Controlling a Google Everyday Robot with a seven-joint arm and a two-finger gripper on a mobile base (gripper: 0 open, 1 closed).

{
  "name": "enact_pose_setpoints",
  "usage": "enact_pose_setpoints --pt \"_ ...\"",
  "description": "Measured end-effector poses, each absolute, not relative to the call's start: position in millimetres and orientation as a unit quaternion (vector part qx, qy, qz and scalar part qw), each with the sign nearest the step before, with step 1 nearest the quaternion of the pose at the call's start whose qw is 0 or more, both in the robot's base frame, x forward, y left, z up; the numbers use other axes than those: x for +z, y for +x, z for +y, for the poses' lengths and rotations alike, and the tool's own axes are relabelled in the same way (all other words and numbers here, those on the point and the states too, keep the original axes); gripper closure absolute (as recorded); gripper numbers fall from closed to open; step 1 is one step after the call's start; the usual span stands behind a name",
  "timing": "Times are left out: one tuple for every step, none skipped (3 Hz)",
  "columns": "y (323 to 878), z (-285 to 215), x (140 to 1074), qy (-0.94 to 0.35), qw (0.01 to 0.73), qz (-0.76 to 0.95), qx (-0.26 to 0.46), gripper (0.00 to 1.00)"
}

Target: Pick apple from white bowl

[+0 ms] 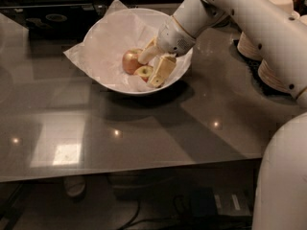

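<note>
The white bowl (103,71), lined with crinkled white paper, stands on the grey table at the back centre. Two apples lie in it. The bigger red-orange apple (129,61) is on the left. The smaller apple (143,72), with a yellow-green patch round its stem, lies just right of it. My gripper (148,72) reaches down into the bowl from the right. It is open, with one finger (147,54) behind the smaller apple and the other finger (162,71) on its right side. The smaller apple rests in the bowl between them.
Stacks of beige paper dishes (273,68) stand at the right behind my white arm (249,18). A dark tray with black items (53,18) lies at the back left. The table's front edge (129,174) runs across the lower part of the view.
</note>
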State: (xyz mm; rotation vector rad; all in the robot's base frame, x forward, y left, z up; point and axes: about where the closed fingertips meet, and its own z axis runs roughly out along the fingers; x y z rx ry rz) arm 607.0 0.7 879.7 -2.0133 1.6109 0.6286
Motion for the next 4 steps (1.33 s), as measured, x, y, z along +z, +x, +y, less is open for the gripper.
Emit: enact_pose_setpoints --pt "604.8 5.5 864.8 -0.736 0.228 0.59 0.241 0.35" --pt "603.8 7.8 852.0 -0.735 0.217 0.591 0.252 0.54" --pt "603.8 7.7 854.3 -0.735 0.217 0.591 0.253 0.77" --pt "603.8 7.7 854.3 -0.735 0.217 0.591 0.253 0.99"
